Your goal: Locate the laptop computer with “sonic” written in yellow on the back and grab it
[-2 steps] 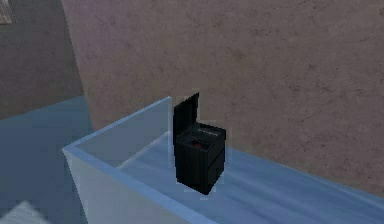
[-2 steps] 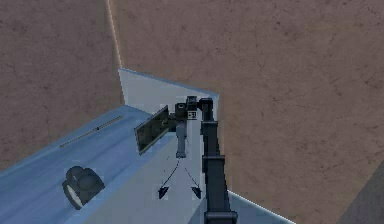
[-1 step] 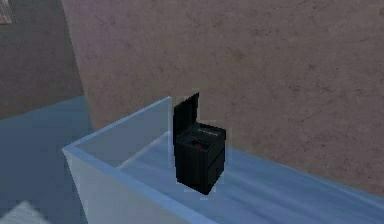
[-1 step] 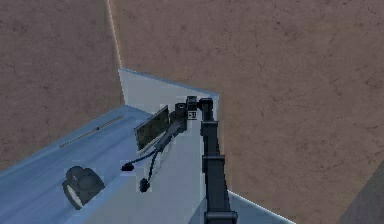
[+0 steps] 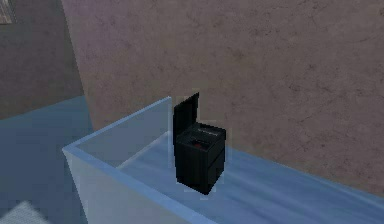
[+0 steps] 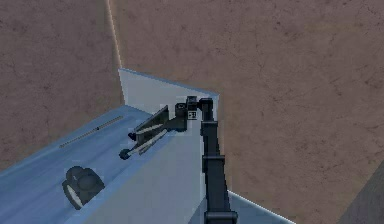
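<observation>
A dark, deep box-like thing stands on a pale blue tabletop (image 5: 120, 150) with its lid raised, close to the brown wall. I can make out no yellow writing on it. In the arm side view the arm (image 6: 211, 170) reaches out over the same pale blue tabletop (image 6: 160, 185). The gripper (image 6: 130, 146) points down toward the view's left with its thin fingers (image 6: 150, 132) around a dark, flat panel-like thing.
A dark round thing (image 6: 83, 187) lies on the tabletop at the arm side view's lower left. A thin stick-like item (image 6: 95, 130) lies near the far edge. Brown walls (image 5: 280, 70) close in behind the table, which ends at a corner (image 6: 122, 72). Blue floor (image 5: 40, 130) lies at the forward view's left.
</observation>
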